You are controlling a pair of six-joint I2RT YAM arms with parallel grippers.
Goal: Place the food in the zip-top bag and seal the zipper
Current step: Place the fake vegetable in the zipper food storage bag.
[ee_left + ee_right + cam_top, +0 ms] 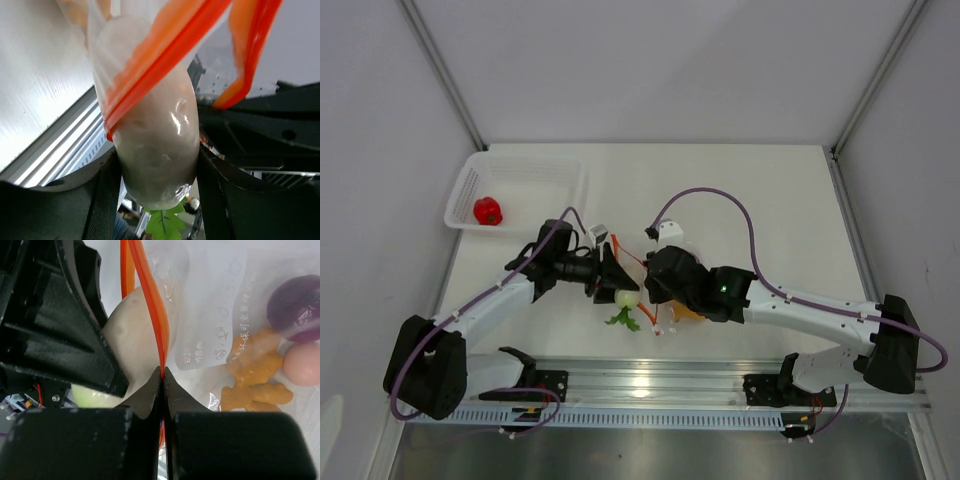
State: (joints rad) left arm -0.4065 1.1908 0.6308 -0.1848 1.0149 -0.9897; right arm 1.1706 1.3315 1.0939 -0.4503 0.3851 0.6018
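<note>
While right gripper (163, 371) pinches zipper (156, 315) to hold zip-top bag (672, 312) mouth at frame centre, left gripper (159, 165) clamps white food (157, 155), apparently half-inserted; red food (488, 211) waits in basket (565, 170), upper left.

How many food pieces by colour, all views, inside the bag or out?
White with green: 1, the radish, held by the left gripper at the bag mouth
Purple: 1, round piece in the bag
Orange-yellow: 1, knobbly piece in the bag
Pink: 1, ball in the bag
Red: 1, pepper in the white basket
Total: 5
</note>
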